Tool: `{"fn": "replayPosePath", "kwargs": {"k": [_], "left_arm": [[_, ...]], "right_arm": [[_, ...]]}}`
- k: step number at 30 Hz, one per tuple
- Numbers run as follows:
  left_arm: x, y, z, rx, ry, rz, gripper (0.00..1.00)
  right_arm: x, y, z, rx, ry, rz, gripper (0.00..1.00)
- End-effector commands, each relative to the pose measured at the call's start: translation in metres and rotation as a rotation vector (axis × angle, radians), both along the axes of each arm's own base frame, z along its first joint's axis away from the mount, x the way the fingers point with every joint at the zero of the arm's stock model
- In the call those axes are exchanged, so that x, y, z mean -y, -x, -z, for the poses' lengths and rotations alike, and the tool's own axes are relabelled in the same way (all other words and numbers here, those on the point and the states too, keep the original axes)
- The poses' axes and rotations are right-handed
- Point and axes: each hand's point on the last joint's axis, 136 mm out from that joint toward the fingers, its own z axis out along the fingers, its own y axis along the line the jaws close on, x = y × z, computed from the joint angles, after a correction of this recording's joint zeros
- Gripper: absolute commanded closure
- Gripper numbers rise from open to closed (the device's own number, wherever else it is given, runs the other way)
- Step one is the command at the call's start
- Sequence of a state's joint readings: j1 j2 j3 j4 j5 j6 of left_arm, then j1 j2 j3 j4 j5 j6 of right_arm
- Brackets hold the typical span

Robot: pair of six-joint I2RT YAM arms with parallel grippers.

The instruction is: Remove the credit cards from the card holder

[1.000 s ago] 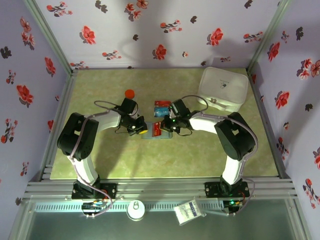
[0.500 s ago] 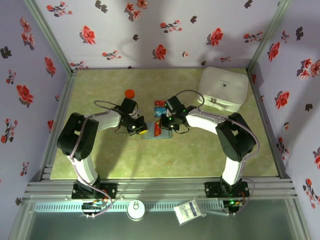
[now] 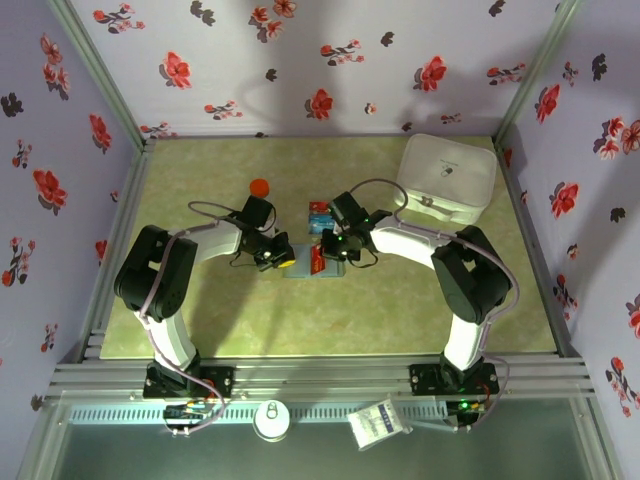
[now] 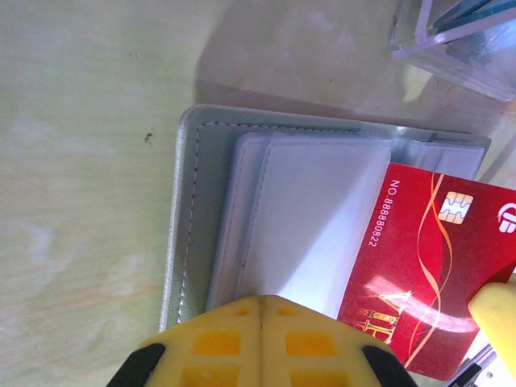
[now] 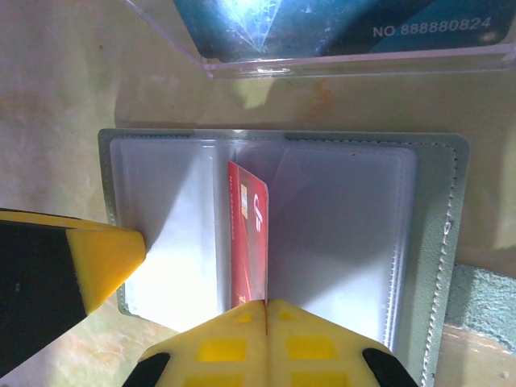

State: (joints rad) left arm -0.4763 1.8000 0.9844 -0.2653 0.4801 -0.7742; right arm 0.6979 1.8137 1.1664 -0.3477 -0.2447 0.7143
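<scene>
The grey-blue card holder (image 5: 435,242) lies open on the table between both arms, its clear sleeves facing up (image 4: 193,210) (image 3: 303,272). A red credit card (image 5: 248,234) stands on edge out of the middle sleeve, and my right gripper (image 5: 266,305) (image 3: 324,260) is shut on its near end. The card's face shows in the left wrist view (image 4: 435,266). My left gripper (image 4: 262,300) (image 3: 283,262) is shut, its tips pressed on the holder's left panel. A blue card (image 5: 339,24) lies inside the clear plastic box (image 4: 459,44).
The clear box (image 3: 322,212) sits just behind the holder. An orange-capped bottle (image 3: 259,187) stands behind the left gripper. A large white lidded container (image 3: 447,177) fills the back right corner. Floral walls close in the table on three sides.
My right gripper has shifted a little left and toward the holder's middle, holding the red card. The left gripper has stayed put on the holder.
</scene>
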Motion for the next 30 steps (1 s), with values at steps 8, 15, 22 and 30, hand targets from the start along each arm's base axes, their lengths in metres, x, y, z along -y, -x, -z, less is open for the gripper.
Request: {"fn": "replayPosePath", "kwargs": {"k": [8,15,22,30], "left_arm": [[-0.007,0.010,0.010,-0.024,-0.037,0.013,1.00],[-0.006,0.010,0.010,-0.023,-0.033,0.012,1.00],[-0.005,0.009,0.009,-0.022,-0.030,0.014,1.00],[-0.005,0.008,0.006,-0.019,-0.029,0.018,1.00]], "right_arm": [[-0.015,0.001,0.005,-0.032,-0.023,-0.001,0.91],[-0.016,0.003,0.008,-0.038,-0.025,-0.004,0.90],[-0.018,0.004,0.011,-0.051,-0.032,-0.007,0.88],[-0.014,0.003,0.006,-0.032,-0.018,-0.001,0.92]]}}
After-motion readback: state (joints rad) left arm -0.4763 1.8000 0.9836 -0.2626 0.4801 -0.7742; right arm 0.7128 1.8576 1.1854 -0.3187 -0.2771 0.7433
